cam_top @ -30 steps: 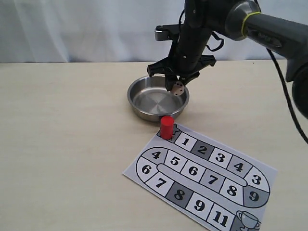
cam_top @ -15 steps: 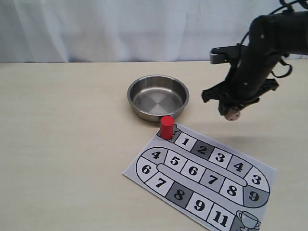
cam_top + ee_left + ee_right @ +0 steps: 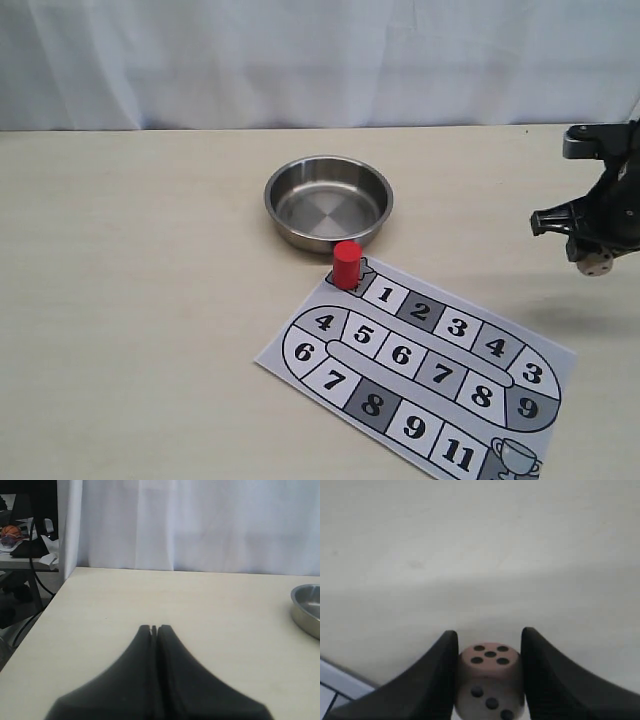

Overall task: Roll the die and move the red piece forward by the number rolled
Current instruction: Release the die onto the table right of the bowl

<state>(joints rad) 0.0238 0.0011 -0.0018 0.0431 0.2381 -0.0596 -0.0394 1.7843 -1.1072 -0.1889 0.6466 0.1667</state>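
Observation:
The red piece [image 3: 346,264] stands upright on the start square of the paper game board [image 3: 420,365], just in front of the steel bowl [image 3: 328,200]. My right gripper [image 3: 597,262] hangs above the table at the far right, shut on the tan die [image 3: 597,265]. In the right wrist view the die [image 3: 490,680] sits clamped between the two black fingers [image 3: 432,680], its five-pip face toward the top of the view and a three-pip face toward the camera. My left gripper [image 3: 154,628] is shut with nothing in it, over the table's left part.
The numbered board lies slanted at front right, with a teacup square [image 3: 515,457] at its end. The bowl [image 3: 307,607] shows at the edge of the left wrist view. A white curtain [image 3: 300,60] backs the table. Clutter [image 3: 20,540] lies beyond the table's left edge.
My right gripper has carried the die from over the bowl rightward, past the board, to the far right edge of the table. The red piece and left gripper have not moved.

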